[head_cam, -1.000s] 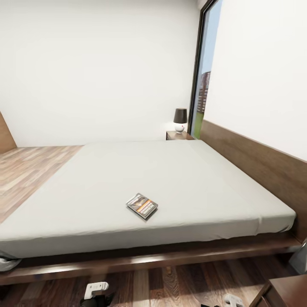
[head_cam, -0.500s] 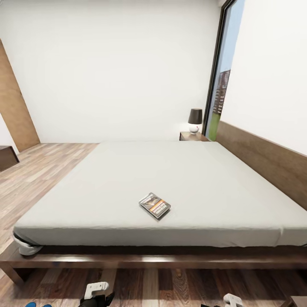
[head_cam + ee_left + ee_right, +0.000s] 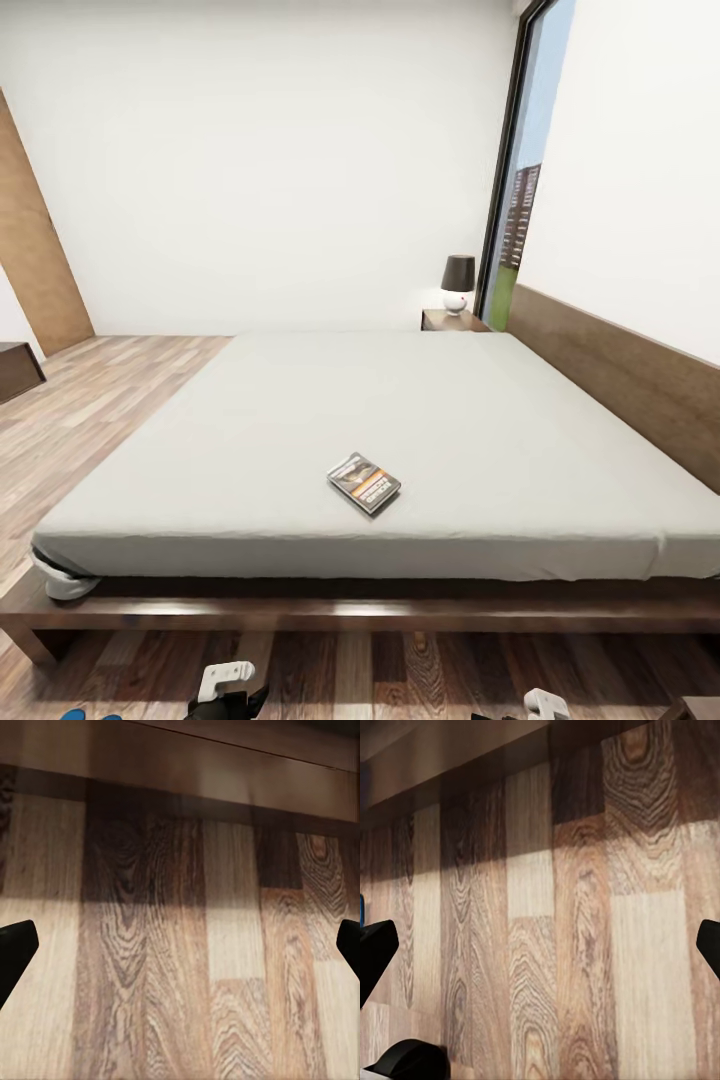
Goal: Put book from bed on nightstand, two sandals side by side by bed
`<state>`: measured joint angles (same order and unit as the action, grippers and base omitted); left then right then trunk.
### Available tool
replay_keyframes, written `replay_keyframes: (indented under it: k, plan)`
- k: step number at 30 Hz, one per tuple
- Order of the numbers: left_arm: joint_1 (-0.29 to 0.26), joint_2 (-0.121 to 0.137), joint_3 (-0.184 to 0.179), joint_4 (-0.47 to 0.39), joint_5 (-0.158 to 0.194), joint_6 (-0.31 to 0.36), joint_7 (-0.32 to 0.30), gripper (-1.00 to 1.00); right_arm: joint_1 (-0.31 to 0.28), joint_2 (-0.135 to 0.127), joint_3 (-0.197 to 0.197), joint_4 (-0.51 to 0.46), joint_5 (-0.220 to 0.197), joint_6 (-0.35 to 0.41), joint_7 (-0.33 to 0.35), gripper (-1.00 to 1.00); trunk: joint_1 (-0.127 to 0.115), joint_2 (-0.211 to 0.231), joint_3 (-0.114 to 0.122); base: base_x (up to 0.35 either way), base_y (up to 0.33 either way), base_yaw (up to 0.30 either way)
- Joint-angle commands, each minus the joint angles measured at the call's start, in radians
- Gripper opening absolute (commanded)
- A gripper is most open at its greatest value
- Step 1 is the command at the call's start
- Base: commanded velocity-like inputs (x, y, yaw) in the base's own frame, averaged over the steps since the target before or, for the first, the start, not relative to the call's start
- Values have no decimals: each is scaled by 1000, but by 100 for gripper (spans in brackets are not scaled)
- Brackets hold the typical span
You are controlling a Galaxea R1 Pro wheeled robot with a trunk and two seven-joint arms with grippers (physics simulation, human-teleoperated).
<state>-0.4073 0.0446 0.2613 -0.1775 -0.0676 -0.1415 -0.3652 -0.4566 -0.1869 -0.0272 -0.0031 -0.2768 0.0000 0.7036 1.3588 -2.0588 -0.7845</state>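
Head view shows the book (image 3: pixel 363 483) lying flat on the bed (image 3: pixel 400 420) near its front edge, plank floor (image 3: pixel 90 400) around, nightstand (image 3: pixel 452 320) beyond the far corner. Both grippers (image 3: pixel 180 945) (image 3: pixel 540 945) hang over the floor with fingers wide apart.

- The mattress (image 3: pixel 400 420) top is flat and open; on it lies only the book (image 3: pixel 363 483), near the front edge, with free room on all sides.
- The headboard (image 3: pixel 620 365) closes the right side of the bed.
- The nightstand (image 3: pixel 452 320) at the far corner carries a lamp (image 3: pixel 458 283), which takes much of its top.
- The floor (image 3: pixel 90 400) to the left of the bed is open.
- Under the left gripper (image 3: pixel 180 945) and the right gripper (image 3: pixel 540 945), both spread wide, there are bare planks; the bed frame (image 3: pixel 225 765) stands just ahead.
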Motion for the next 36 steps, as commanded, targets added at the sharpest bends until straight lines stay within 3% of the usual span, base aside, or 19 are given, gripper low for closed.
replay_keyframes:
  k: [1,25,36]
  plan:
    - [-1,0,7,1,-7,-4,-4,100,-1,0,-2,1,-1,0,4,100,-4,7,2,0,0,0]
    - [-1,-2,6,1,-8,-4,-3,100,-1,0,-2,1,-1,0,1,100,-96,175,77,0,0,0]
    - [-1,-20,7,1,-6,-4,-3,100,-1,0,-2,2,-1,0,1,100,-138,252,112,0,0,0]
